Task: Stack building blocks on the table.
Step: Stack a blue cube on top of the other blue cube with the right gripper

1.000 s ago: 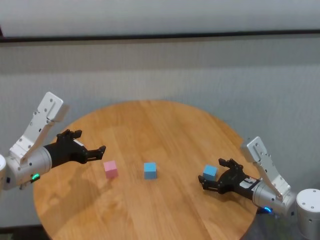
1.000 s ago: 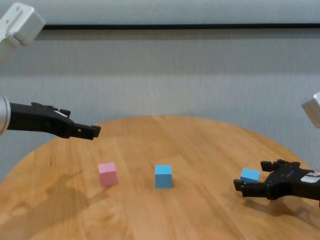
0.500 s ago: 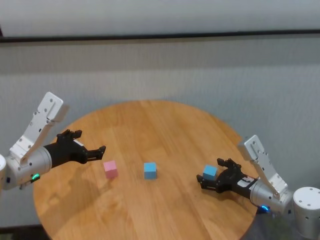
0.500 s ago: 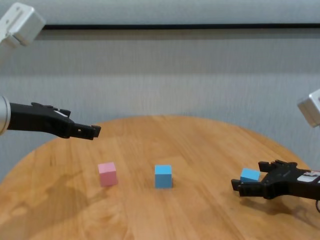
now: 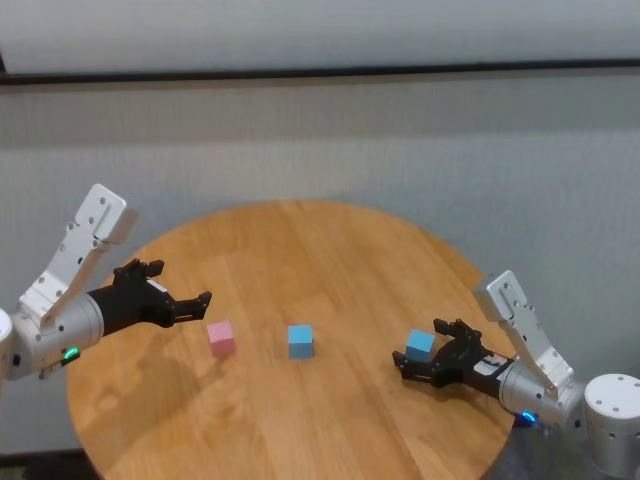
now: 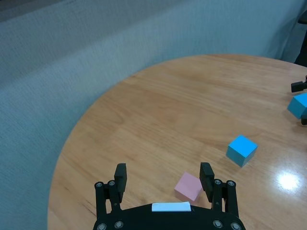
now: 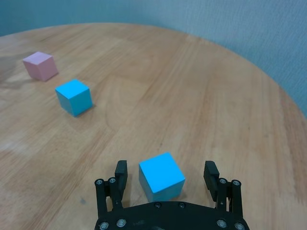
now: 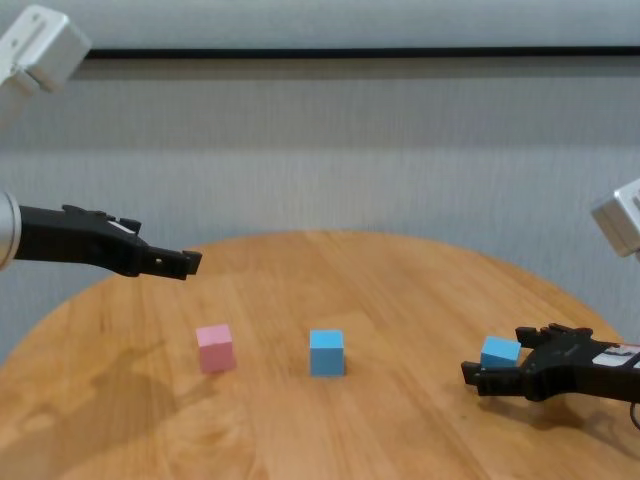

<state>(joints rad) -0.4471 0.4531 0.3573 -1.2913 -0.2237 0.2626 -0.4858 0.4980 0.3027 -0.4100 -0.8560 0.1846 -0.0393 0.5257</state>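
On the round wooden table [image 5: 300, 250] a pink block [image 5: 221, 338] lies left of centre, with a light blue block [image 5: 300, 341] beside it in the middle. A second light blue block [image 5: 420, 345] sits near the right edge. My right gripper [image 5: 419, 350] is low over the table, open, its fingers on either side of this block [image 7: 161, 176] with gaps showing on both sides. Open and empty, my left gripper [image 5: 182, 285] hovers above the table just left of the pink block [image 6: 188, 186].
A grey fabric wall [image 5: 330, 140] runs behind the table. The table's curved rim [image 8: 420, 243] lies close behind the right-hand block and to the left of my left gripper. Bare wood separates the middle block from the right one.
My right gripper has crept a little to the left along the table, so the right-hand blue block sits deeper between its fingers. The left arm and all blocks have stayed put.
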